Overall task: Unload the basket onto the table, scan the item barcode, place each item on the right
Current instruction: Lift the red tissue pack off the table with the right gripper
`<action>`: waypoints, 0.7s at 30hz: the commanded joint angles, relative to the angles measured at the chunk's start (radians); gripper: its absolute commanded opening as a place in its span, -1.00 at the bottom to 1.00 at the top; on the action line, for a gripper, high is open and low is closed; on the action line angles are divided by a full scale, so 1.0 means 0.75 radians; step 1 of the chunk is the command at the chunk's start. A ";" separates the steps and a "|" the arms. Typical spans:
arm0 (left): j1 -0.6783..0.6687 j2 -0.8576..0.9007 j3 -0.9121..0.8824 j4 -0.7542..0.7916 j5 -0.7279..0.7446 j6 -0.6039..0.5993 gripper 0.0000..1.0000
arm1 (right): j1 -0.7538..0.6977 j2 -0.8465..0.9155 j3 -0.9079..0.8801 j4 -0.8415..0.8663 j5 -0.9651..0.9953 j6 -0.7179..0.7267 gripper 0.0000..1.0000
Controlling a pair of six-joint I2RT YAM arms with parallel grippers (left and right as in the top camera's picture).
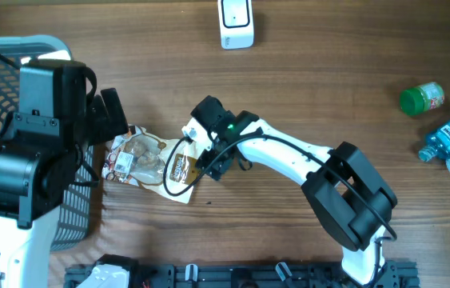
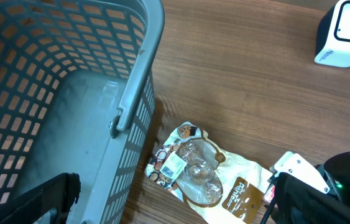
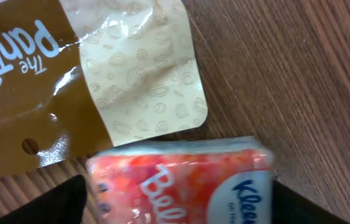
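The right gripper [image 3: 181, 208] is low at the brown end of the bag [image 1: 149, 164], and a pack [image 3: 175, 177] of tissues spans the gap between its jaws. Both fingers meet the pack's short ends, so it looks gripped across its length, a wide hold that leaves the broad faces free to show to a reader. The pack overlaps the bag's pale corner, so the two touch. I take the pack to be the item for scanning, since it is the one in hand. The face toward the wrist camera shows only printed branding and no barcode. From above the pack is hidden under the gripper. The bag lies flat on the table [image 1: 328, 64], and its white label [image 2: 173, 165] faces up at the end away from the pack. The left gripper [image 1: 114, 118] hangs just beside that label end with its fingers spread wide and nothing between them. It seems parked out of the way rather than working. The basket [image 2: 138, 74] stands just beside the bag on that same side, probably to take scanned goods. The scanner [image 1: 236, 22] sits well apart from the bag across bare wood — so the pack must be lifted clear of the bag, carried over and turned until its code faces the window. The risk is dragging the bag along.
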State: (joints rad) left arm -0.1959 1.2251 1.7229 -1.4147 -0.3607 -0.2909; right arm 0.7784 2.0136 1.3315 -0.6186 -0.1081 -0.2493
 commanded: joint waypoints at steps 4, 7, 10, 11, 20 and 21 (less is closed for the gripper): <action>0.004 0.000 -0.003 -0.001 0.012 -0.008 1.00 | -0.010 -0.010 -0.006 0.012 -0.015 0.006 0.41; 0.004 0.000 -0.003 -0.001 0.012 -0.008 1.00 | -0.010 -0.010 -0.006 0.016 -0.001 0.022 0.39; 0.004 0.000 -0.003 -0.001 0.012 -0.008 1.00 | -0.010 -0.010 -0.006 0.014 0.004 0.024 0.33; 0.004 0.000 -0.003 -0.001 0.012 -0.008 1.00 | -0.010 -0.010 -0.005 0.015 0.004 0.033 0.33; 0.004 0.000 -0.003 -0.001 0.012 -0.008 1.00 | -0.012 -0.010 0.312 -0.217 -0.033 0.580 0.24; 0.004 0.000 -0.003 -0.001 0.012 -0.008 1.00 | -0.016 -0.010 0.344 -0.230 -0.049 0.650 0.25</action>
State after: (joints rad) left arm -0.1959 1.2251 1.7233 -1.4147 -0.3603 -0.2909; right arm 0.7750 2.0136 1.4982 -0.7746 -0.1059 0.0242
